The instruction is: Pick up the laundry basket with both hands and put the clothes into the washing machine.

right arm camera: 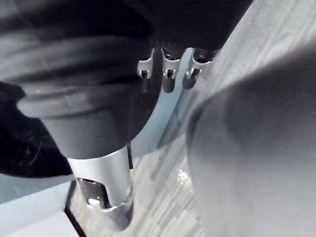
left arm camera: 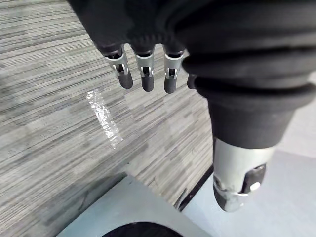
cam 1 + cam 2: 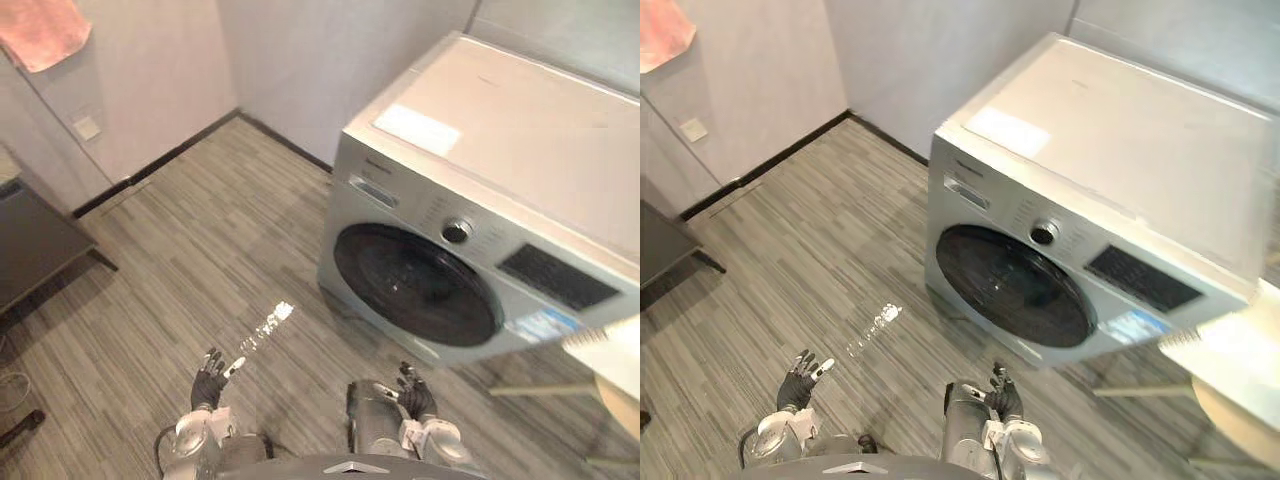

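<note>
**Both hands empty and low in front of the washing machine**

The washing machine [image 3: 480, 230] stands on the floor ahead of the robot and to its right, set at an angle near the corner of the room. Its silver-grey front is turned towards the robot. The round dark door [image 3: 415, 283] sits in the middle of that front. Above the door are a silver knob [image 3: 457, 231] and a dark display panel [image 3: 557, 277]. A white label [image 3: 418, 128] lies flat on the lid, and a blue sticker [image 3: 545, 325] sits on the front below the panel.

A pale object [image 3: 605, 350] juts in at the right edge of the head views, just beside the machine's lower corner. A rounded beige shape is under it. What it is cannot be told.

The left hand [image 3: 210, 378] is held low, above the grey striped floor [image 3: 200, 250] and well apart from the machine. Its fingers [image 2: 143, 74] are straight and slightly spread, and they hold nothing. The right hand [image 3: 415, 395] is at about the same height, nearer to the machine's front and below the door, but not touching it. Its fingers [image 1: 168, 69] are likewise straight and hold nothing.

Farther out, a dark surface [image 3: 30, 245] stands by the left wall. A pink cloth [image 3: 42, 30] hangs high on that wall, with a wall socket [image 3: 88, 127] lower down.
</note>
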You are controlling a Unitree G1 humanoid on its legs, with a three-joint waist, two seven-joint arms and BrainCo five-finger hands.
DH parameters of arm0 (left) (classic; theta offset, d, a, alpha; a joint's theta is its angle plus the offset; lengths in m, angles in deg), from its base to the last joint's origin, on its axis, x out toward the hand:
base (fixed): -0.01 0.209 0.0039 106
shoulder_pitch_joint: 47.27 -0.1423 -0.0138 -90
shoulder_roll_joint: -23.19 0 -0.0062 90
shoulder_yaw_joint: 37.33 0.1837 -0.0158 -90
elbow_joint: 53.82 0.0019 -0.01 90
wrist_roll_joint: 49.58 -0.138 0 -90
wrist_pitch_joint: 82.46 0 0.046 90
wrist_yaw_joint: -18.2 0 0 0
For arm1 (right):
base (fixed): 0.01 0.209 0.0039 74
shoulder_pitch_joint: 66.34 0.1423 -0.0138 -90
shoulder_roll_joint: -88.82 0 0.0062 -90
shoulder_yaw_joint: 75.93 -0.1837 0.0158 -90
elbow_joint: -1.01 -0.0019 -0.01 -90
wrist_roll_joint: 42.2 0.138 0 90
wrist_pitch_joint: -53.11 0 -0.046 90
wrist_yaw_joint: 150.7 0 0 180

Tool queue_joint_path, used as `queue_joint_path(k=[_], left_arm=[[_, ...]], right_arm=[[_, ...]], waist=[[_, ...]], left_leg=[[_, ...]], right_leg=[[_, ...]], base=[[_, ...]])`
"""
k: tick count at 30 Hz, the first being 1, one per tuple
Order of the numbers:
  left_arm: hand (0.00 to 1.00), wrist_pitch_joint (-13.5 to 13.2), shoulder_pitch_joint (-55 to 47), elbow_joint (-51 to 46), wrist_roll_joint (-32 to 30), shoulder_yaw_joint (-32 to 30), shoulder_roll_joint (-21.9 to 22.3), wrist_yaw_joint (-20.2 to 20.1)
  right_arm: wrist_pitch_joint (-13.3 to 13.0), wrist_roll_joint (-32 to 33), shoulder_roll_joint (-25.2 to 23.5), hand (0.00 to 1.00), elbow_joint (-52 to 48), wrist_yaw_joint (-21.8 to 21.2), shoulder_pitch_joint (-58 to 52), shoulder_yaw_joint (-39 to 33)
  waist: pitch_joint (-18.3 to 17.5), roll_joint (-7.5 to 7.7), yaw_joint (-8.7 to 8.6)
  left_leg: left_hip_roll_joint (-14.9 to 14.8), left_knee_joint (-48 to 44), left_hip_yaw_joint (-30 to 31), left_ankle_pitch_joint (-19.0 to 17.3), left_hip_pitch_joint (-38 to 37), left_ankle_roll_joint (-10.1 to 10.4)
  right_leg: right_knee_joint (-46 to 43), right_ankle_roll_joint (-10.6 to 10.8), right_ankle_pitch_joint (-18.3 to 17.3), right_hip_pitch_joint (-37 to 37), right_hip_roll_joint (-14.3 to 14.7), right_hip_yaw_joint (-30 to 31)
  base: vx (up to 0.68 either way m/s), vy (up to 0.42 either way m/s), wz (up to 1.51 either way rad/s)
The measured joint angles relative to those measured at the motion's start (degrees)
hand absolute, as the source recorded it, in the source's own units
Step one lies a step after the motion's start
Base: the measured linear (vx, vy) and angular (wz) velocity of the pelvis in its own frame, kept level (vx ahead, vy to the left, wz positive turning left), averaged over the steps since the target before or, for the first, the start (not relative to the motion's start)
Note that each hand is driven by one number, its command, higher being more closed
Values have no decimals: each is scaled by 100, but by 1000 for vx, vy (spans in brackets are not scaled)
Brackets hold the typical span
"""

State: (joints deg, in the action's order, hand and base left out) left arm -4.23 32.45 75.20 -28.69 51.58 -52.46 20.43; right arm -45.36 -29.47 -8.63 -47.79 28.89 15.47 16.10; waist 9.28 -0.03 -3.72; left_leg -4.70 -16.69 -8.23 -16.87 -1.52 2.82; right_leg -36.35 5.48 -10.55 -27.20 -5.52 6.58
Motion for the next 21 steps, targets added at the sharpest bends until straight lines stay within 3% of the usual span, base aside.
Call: queue_joint_path(k=[1, 2, 3, 4, 6, 7, 8, 9, 13, 15, 16, 18, 19, 20, 21], left_arm=[[0, 3, 0, 86, -17, -5, -79, -3], [0, 29, 76, 390, -105, -67, -18, -15], [0, 44, 67, 533, -165, -117, 75, -14], [0, 46, 57, 572, -336, -249, 174, -3], [0, 95, 49, 678, -434, -644, 341, 28], [0, 184, -17, 720, -425, -811, 346, 90], [0, 204, -58, 748, -419, -826, 297, 132], [0, 209, -87, 796, -415, -849, 215, 138], [0, 202, -3, 960, -405, -1051, 238, 133], [0, 216, 172, 1240, -408, -1160, 229, 135], [0, 219, 181, 1308, -408, -1175, 228, 136], [0, 223, 172, 1463, -403, -1241, 214, 167], [0, 224, 161, 1509, -379, -1252, 209, 180], [0, 219, 208, 1532, -355, -1280, 111, 212], [0, 219, 210, 1529, -353, -1290, 96, 209]], right_arm=[[12, -187, 22, 0, 165, 23, 38, 13], [8, -470, 138, 0, 449, 45, 161, -31], [32, -810, 332, 0, 773, 63, 322, 25], [149, -1374, 449, 0, 1167, 77, 430, 25], [264, -1676, 459, 0, 1389, 198, 409, -5], [380, -1755, 425, 0, 1579, 238, 385, -10], [390, -1741, 424, 0, 1684, 237, 330, -20], [375, -1684, 386, 0, 1798, 240, 207, -89], [430, -1640, 256, 0, 1984, 231, 153, -534], [492, -1640, 199, 0, 2089, 229, 166, -884], [492, -1639, 198, 0, 2090, 229, 171, -949], [488, -1499, 204, 0, 2091, 230, 200, -1054], [486, -1461, 196, 0, 2088, 230, 201, -1066], [489, -1418, 54, 0, 2087, 224, 243, -1074], [487, -1420, 29, 0, 2084, 222, 247, -1073]], waist=[[-25, 26, 7], [-61, -140, 77], [-177, -279, 109], [-134, -278, 222], [-67, -375, 278], [-63, -355, 368], [-56, -288, 382], [-70, -188, 370], [-87, -156, 318], [-87, -152, 329], [-86, -153, 334], [-82, -215, 398], [-81, -211, 395], [-93, -42, 395], [-104, -19, 390]], left_leg=[[56, -19, 93, -59, -88, 114], [-102, -187, 375, -201, -158, 325], [-271, -582, 521, -106, 55, 372], [-392, -1576, 670, 130, 407, 207], [-757, -3223, 634, 693, 1116, -44], [-1092, -4097, 238, 735, 1462, -187], [-1233, -4280, -120, 741, 1601, -299], [-1287, -4038, -709, 784, 1781, -417], [-1128, -2487, -1645, 771, 1977, -327], [-684, -786, -1847, 1007, 1904, -53], [-560, -394, -1848, 1127, 1866, -16], [-287, 812, -1697, 1743, 1498, 247], [-267, 836, -1695, 1971, 1449, 320], [-61, 355, -1703, 1626, 1556, 97], [-41, 224, -1705, 1513, 1596, 87]], right_leg=[[841, 16, 395, 168, 16, 201], [1018, 207, 951, 283, 65, 144], [899, 89, 683, 351, 120, 1], [724, -44, 375, 507, 97, -219], [647, -228, 66, 964, 95, -668], [725, -353, -77, 1343, 91, -940], [891, -409, -141, 1629, 44, -1117], [1240, -424, -161, 2034, -112, -1457], [1825, -366, -121, 2587, -355, -2247], [2046, -285, -127, 2826, -548, -2778], [2092, -227, -148, 2883, -587, -2835], [2240, 57, -257, 3120, -639, -2949], [2283, 122, -300, 3196, -643, -2941], [2483, 101, -439, 3393, -854, -2918], [2509, 93, -446, 3426, -891, -2919]], base=[[462, -309, 87], [362, -248, 78], [552, -390, 90], [443, -306, 84], [362, -260, 87], [339, -242, 83], [441, -300, 104], [351, -240, 117], [252, -64, 115], [275, 68, 121], [215, 129, 85], [313, 247, 40], [387, 317, 23], [219, 167, 20], [281, 224, 16]])
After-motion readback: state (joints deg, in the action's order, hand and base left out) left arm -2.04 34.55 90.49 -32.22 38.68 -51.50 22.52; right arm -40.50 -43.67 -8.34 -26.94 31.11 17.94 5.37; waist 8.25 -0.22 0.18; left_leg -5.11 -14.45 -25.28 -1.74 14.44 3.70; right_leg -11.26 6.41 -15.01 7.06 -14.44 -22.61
